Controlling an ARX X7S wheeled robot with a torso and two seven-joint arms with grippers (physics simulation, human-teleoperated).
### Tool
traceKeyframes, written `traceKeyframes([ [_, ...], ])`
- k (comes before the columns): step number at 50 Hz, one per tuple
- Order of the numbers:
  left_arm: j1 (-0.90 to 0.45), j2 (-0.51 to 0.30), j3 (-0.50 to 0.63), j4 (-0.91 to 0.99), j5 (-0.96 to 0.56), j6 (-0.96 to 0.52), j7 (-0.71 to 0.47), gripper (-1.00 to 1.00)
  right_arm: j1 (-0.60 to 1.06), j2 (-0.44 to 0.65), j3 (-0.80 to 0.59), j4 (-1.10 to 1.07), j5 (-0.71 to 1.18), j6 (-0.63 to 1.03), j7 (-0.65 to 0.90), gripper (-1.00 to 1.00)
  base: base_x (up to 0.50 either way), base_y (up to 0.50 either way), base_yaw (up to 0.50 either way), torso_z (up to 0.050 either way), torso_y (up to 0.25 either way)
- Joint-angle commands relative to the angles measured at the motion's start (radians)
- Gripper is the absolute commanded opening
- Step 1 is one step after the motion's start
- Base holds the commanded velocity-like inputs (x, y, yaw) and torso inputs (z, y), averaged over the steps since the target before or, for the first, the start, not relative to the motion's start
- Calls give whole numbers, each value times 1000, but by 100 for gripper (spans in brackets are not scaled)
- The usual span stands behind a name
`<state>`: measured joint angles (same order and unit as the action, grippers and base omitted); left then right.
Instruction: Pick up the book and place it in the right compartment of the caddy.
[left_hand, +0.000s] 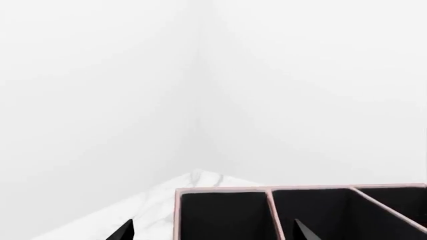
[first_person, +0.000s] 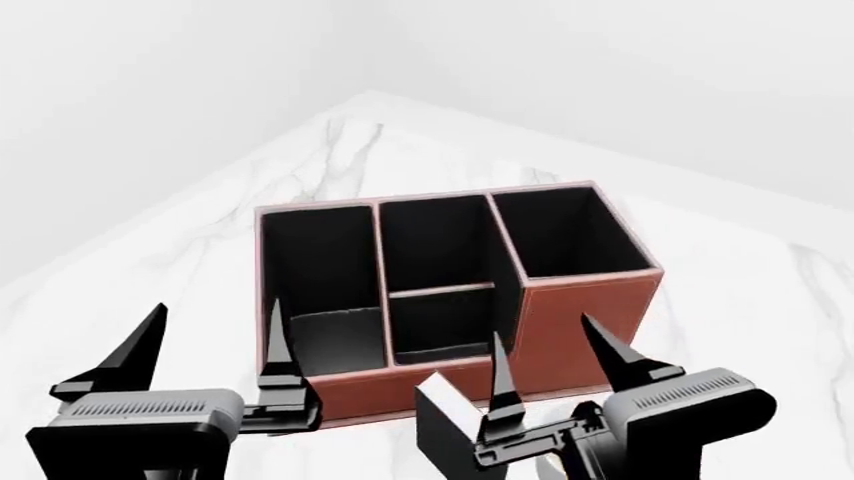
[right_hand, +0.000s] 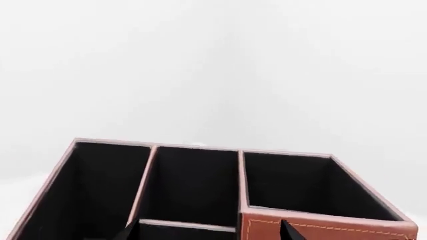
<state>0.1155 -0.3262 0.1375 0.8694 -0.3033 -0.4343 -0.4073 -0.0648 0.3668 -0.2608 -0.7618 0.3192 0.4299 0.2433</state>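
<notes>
While the book (first_person: 447, 425) stands on the table just in front of the caddy (first_person: 587, 310) beside the right gripper (first_person: 554, 375), both grippers, left gripper (first_person: 214, 340) included, gape wide and empty, so a careless close could topple it.

One caddy (first_person: 587, 310) on the tabletop (first_person: 747, 290), one book (first_person: 447, 425) before it, and two pincers: left (first_person: 211, 345), right (first_person: 550, 368).

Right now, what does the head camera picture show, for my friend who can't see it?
A red-brown caddy with black sections stands on a white marble table. Two open grippers, left and right, hover before it, beside a black book.
</notes>
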Motion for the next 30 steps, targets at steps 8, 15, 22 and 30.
traceKeyframes([
  [8,-4,-9,6,-2,-11,1,-9,100,-18,73,-53,-10,115,67,-119,100,0,0,0,0,0],
  [15,-7,-12,10,-6,-12,2,-13,100,-12,74,-40,7,172,89,-136,100,0,0,0,0,0],
  [22,-7,-14,13,-7,-12,5,-16,100,-8,75,-42,29,195,99,-147,100,0,0,0,0,0],
  [30,-8,-18,16,-8,-14,7,-20,100,-4,74,-40,59,216,100,-160,100,0,0,0,0,0],
])
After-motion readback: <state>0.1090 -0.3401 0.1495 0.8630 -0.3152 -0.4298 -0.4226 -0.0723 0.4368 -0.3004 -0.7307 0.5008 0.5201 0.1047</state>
